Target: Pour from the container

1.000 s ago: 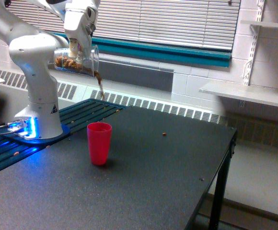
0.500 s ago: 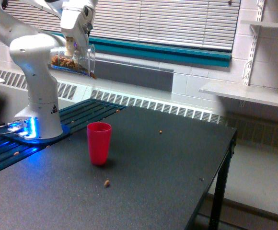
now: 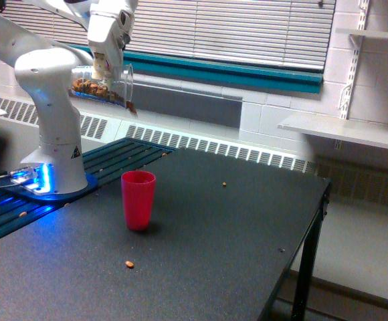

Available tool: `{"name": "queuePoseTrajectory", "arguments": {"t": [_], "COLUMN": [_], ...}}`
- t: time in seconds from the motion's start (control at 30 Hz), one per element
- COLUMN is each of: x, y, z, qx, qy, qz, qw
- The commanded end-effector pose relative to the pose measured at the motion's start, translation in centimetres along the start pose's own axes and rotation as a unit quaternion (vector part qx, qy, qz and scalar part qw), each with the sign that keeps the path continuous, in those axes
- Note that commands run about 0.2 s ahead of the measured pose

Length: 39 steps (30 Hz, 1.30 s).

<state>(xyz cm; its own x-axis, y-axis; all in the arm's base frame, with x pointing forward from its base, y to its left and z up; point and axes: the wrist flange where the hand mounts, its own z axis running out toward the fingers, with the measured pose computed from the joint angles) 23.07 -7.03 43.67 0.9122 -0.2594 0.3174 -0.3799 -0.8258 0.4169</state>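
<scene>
The container, a clear plastic cup with brown nut-like pieces inside, lies tipped nearly on its side high above the table, mouth toward the exterior view's right. My gripper is shut on it from the side. A few brown pieces sit at its lower lip. Below and slightly to the right, an opaque red cup stands upright on the black table. One brown piece lies on the table in front of the red cup, another farther back.
The arm's white base with a blue light stands at the left on a dark slatted mat. A radiator grille and window blinds run behind. The table's right edge drops to the floor; a white shelf is on the wall.
The falling stream of pieces seen a second ago has stopped. A loose piece on the table has rolled from near the cup toward the front left. The red cup stayed in place.
</scene>
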Motion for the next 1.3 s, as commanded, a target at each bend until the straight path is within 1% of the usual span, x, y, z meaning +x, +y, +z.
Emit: {"name": "queuePoseTrajectory", "arguments": {"t": [0.03, 0.53, 1.0, 1.3], "x": [-0.8, -1.0, -0.9, -0.9], "y": [-1.2, -1.9, -2.2, -2.3], "z": [0.9, 1.2, 1.5, 1.7], "qx": [-0.007, -0.018, -0.031, -0.035], "qy": [-0.007, -0.013, -0.012, -0.013], "qz": [-0.009, -0.016, -0.019, -0.021], "qw": [0.9999, 0.9996, 0.9993, 0.9991]}}
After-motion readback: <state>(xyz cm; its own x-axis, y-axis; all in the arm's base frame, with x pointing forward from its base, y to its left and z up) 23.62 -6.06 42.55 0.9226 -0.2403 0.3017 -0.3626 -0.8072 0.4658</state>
